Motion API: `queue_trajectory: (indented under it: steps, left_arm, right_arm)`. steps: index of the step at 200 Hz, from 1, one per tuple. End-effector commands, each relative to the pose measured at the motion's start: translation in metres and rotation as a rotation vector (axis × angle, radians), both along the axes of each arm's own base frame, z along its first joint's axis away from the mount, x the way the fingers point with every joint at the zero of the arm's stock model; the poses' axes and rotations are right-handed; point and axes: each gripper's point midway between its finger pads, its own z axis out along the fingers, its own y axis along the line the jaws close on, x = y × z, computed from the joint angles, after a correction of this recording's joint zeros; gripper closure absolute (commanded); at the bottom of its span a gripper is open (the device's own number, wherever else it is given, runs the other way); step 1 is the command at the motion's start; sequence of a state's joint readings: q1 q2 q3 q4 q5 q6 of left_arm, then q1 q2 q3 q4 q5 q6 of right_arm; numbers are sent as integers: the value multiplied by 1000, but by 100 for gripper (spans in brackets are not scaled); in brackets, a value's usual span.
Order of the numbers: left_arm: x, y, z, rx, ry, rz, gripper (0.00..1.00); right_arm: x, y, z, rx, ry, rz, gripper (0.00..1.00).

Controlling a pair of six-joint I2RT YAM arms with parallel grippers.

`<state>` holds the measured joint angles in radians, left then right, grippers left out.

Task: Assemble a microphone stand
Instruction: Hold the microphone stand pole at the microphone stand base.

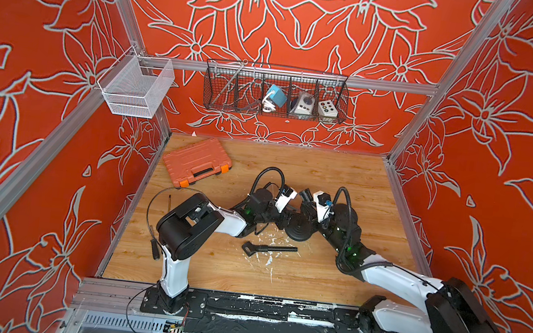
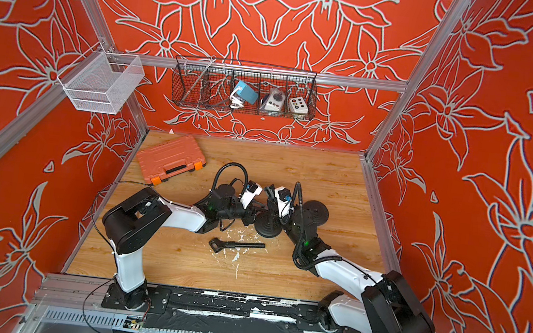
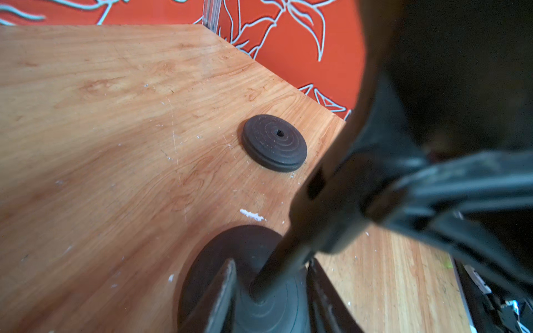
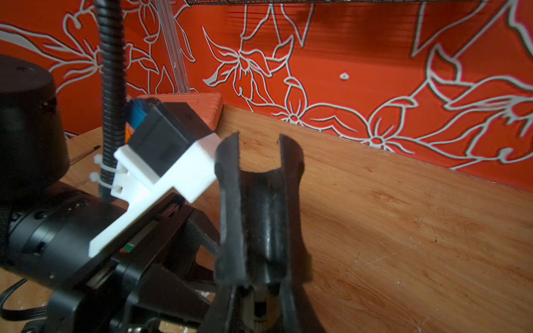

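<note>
In both top views a black round base (image 1: 299,229) (image 2: 268,228) sits mid-table where the two arms meet. A black pole (image 3: 277,271) stands in its centre hole. My left gripper (image 3: 271,265) straddles the foot of the pole just above the base (image 3: 213,259); it is open, with gaps on both sides. My right gripper (image 4: 256,288) is shut on the black U-shaped microphone clip (image 4: 259,201) at the pole's top. A second black pole with a clip head (image 1: 269,249) lies flat on the table in front of the base. A second round base (image 3: 274,142) (image 2: 316,210) lies behind my right arm.
An orange tool case (image 1: 195,161) lies at the back left of the wooden table. A black wire basket (image 1: 273,113) with small devices hangs on the back wall. A white mesh basket (image 1: 136,86) hangs on the left frame. White flecks dot the table front.
</note>
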<state>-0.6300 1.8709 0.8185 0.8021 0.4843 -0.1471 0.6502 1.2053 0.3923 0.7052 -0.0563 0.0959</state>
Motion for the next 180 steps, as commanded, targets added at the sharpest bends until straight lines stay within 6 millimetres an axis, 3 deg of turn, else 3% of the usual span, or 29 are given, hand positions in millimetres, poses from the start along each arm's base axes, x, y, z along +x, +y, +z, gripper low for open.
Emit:
queue_trajectory:
  steps: [1, 83, 152, 180]
  left_arm:
    - [17, 15, -1, 14, -38, 68, 59]
    - [3, -13, 12, 0, -84, -16, 59]
    - [-6, -20, 16, -20, -108, -66, 64]
    - [-11, -11, 14, 2, -114, -42, 61]
  right_arm:
    - [-32, -2, -68, -119, 205, 76, 100]
    - [-40, -10, -88, -136, 230, 68, 100]
    - [-39, -16, -93, -146, 236, 37, 100]
    - [-35, -22, -88, -132, 235, 7, 100]
